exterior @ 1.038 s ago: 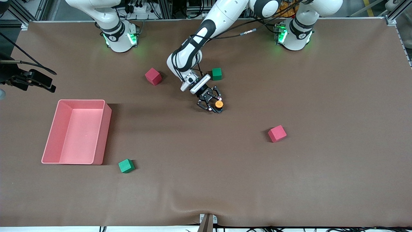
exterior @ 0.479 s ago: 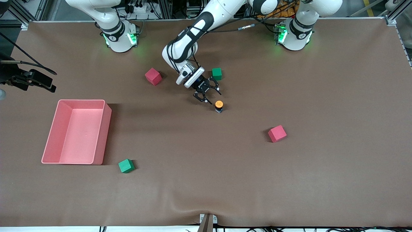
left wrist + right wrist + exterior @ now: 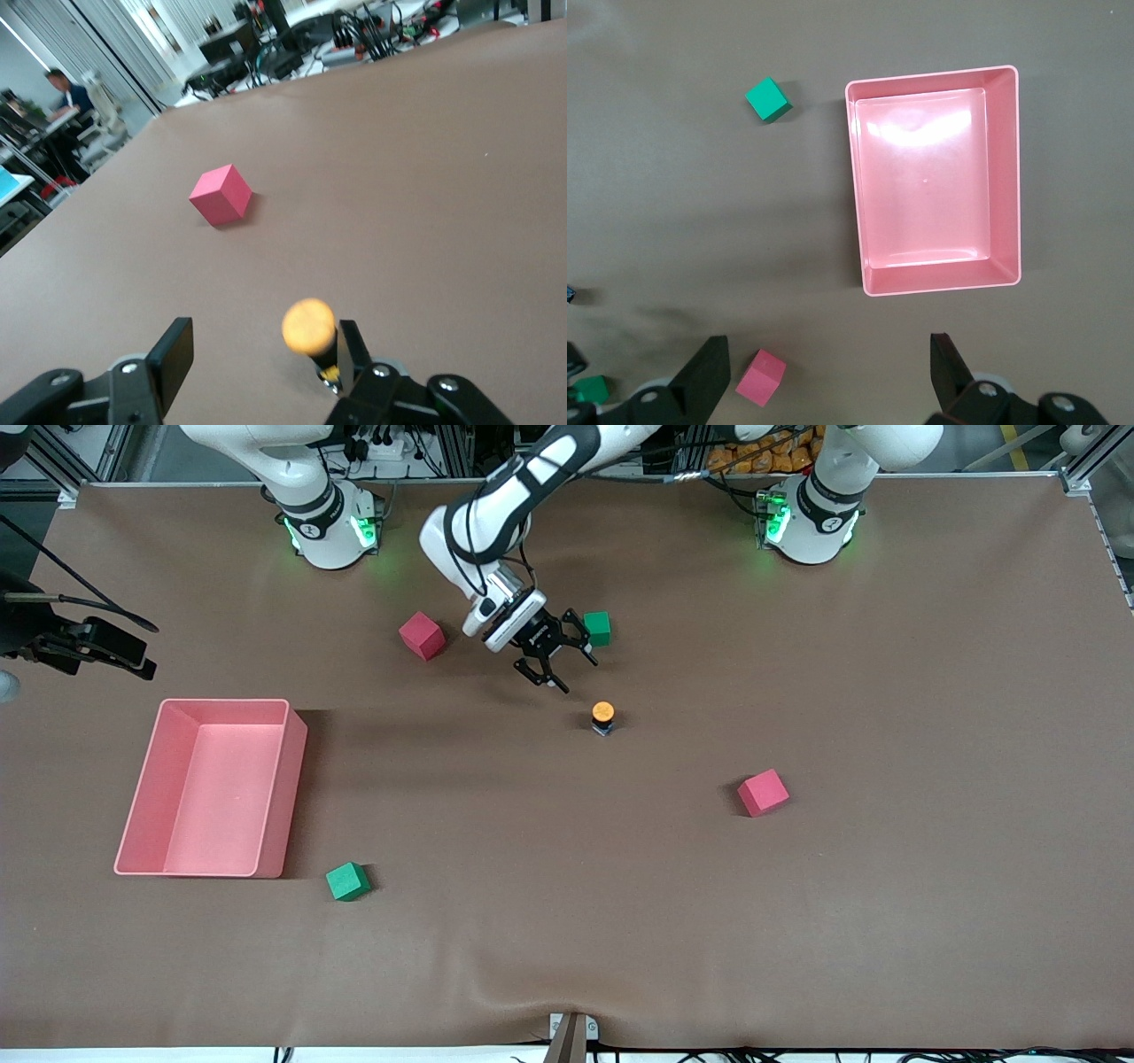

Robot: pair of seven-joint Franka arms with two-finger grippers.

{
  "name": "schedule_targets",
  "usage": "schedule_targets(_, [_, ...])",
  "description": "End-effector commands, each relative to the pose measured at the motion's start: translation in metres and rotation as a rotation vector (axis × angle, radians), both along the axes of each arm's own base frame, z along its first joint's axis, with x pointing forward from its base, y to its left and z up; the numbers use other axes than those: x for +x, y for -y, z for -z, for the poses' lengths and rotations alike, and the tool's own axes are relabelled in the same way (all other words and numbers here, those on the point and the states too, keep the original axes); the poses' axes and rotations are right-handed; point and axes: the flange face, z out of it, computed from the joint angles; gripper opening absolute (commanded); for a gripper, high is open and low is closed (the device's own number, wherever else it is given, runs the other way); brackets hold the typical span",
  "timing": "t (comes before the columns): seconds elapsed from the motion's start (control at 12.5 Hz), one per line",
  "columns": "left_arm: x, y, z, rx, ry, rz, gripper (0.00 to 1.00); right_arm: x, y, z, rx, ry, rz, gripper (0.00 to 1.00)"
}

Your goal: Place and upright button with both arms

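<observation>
The orange-capped button [image 3: 602, 717] stands upright on the brown worktop [image 3: 886, 868] at the frame's centre, free of the left pincer [image 3: 556, 657], which hangs spread just above it in the frame. The right pincer [image 3: 828, 372], also spread, waits high near the pink bin [image 3: 1005, 177].

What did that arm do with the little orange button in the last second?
The left end effector let go of the button and pulled back toward the green cube, open. The button stays upright where it was set. Cubes, pink bin and right end effector unchanged.
</observation>
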Motion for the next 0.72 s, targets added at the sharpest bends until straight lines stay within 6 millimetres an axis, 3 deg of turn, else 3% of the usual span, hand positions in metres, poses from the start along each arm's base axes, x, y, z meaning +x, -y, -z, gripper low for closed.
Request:
schedule_targets(0.0, [0.068, -0.036, -0.111, -0.133, -0.255, 0.044, 0.74, 0.001, -0.003, -0.001, 0.006, -0.006, 0.007, 1.00])
schedule_targets(0.16, [0.129, -0.084, -0.168, -0.214, -0.403, 0.076, 0.76, 0.001, -0.002, -0.002, 0.006, -0.004, 0.007, 1.00])
schedule_targets(0.32, [0.181, -0.142, -0.210, -0.317, -0.526, 0.077, 0.76, 0.001, -0.003, -0.001, 0.006, -0.006, 0.006, 1.00])
schedule_targets(0.4, [0.203, -0.170, -0.224, -0.329, -0.561, 0.093, 0.76, 0.001, -0.002, -0.001, 0.006, -0.006, 0.007, 1.00])
schedule_targets(0.64, [0.256, -0.244, -0.237, -0.349, -0.613, 0.079, 0.77, 0.001, -0.002, -0.001, 0.006, -0.006, 0.007, 1.00])
